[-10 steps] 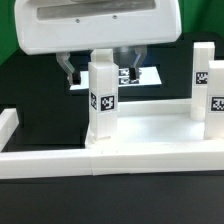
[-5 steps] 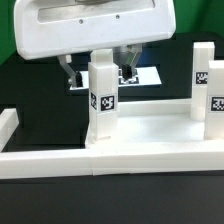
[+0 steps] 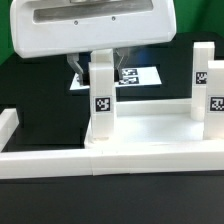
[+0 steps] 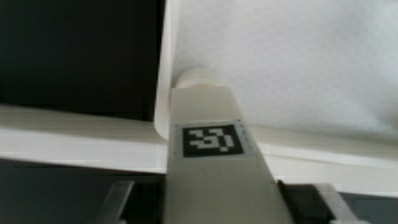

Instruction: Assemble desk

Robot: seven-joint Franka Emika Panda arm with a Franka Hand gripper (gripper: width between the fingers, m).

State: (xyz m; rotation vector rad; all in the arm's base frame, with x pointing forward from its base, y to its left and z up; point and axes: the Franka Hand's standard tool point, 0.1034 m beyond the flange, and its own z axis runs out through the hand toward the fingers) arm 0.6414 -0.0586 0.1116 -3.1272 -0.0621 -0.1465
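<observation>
Here I hang low over the desk top (image 3: 140,135), my big white housing filling the upper part of the exterior view. My gripper (image 3: 102,68) sits around the upper end of a tall white leg (image 3: 102,95), which stands upright on the near part of the top, just behind its front rim. In the exterior view one dark finger (image 3: 76,68) shows on that view's left of the leg and the other peeks out on its right, so my jaws are apart with the leg between them; the pads press the leg's sides, just below the housing. From the wrist view the leg (image 4: 217,130) rises straight toward the camera, its black-and-white tag (image 4: 212,140) on a side face, with a dark finger (image 4: 111,200) on either side of it. Two more legs (image 3: 203,70) stand at the exterior view's right, well apart from mine. Behind, the marker board (image 3: 135,76) lies flat on the black table (image 3: 30,85).
</observation>
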